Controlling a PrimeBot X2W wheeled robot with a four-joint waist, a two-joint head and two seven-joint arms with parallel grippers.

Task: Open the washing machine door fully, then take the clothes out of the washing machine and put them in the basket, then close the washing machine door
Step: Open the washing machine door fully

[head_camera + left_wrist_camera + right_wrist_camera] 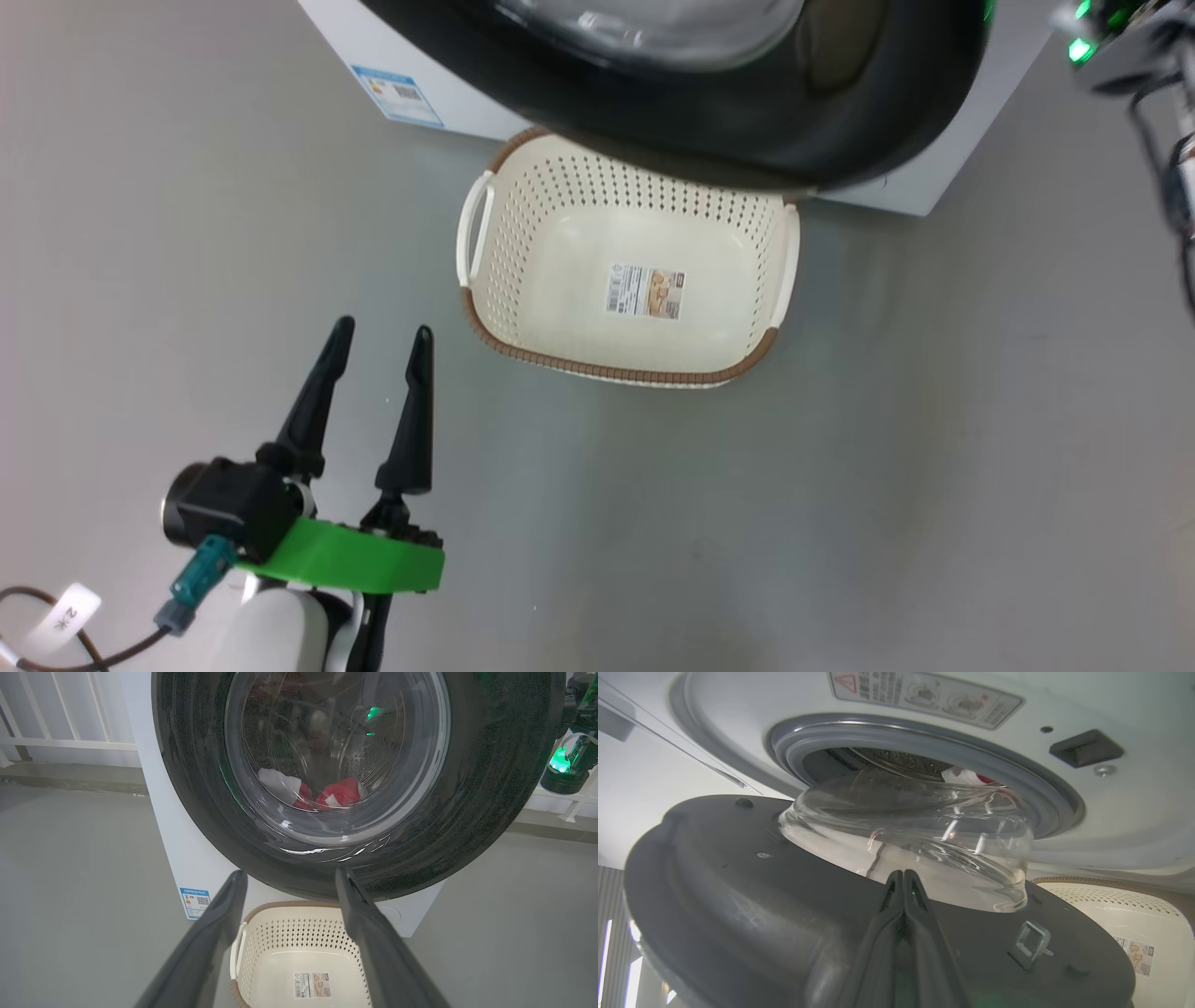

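Right gripper (pixel 903 873), jaws together at bottom centre, lies close against the inner face of the washing machine door (pixel 738 896). Left gripper (pixel 383 329), jaws apart, is at lower left. The door looks only partly open. The clothes (pixel 341 794) are inside the washing machine (pixel 196 891), and the basket (pixel 616 371) is empty.

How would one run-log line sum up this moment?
door: partly open | clothes: inside washing machine | basket: empty | left tool: open, beside basket | right tool: shut, at door's inner face

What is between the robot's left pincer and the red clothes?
The washing machine door. In the left wrist view, the clothes show through its glass, beyond the left pincer.
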